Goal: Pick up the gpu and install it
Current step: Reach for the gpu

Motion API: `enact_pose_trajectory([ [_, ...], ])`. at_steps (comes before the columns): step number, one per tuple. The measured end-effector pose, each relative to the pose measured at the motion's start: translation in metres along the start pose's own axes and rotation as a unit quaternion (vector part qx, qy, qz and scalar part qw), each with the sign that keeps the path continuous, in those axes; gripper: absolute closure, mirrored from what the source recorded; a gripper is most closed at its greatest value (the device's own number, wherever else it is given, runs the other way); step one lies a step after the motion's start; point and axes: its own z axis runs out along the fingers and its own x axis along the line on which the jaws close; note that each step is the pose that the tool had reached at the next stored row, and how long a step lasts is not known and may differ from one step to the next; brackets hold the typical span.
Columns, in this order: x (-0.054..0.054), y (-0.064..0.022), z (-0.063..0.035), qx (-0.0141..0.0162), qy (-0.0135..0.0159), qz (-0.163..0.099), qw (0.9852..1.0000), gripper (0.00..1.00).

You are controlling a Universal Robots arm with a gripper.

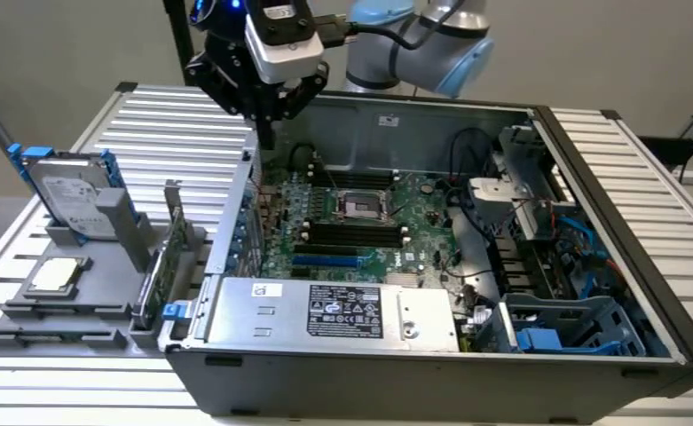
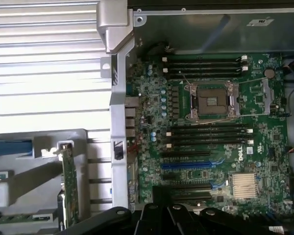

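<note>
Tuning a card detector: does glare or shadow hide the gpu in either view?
Wrist view: glare washes out the slatted table, but the gpu in its grey holder is visible. Exterior view: even light, no glare on the card; the case is dim inside toward the exterior view's right.

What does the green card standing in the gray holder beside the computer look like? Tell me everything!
The gpu is a thin, flat green circuit board standing upright on its long edge in a slot of the gray holder beside the open computer case. A silver metal bracket sticks up at one end. Only the holder touches it; the end effector hangs apart from it, over the case.
</note>
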Motion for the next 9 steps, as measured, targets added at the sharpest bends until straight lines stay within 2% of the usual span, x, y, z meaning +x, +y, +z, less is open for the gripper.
enact_pose_trajectory([
  [9, 0.039, -0.019, -0.002, -0.0001, -0.0027, 0.0, 1.0, 0.89],
])
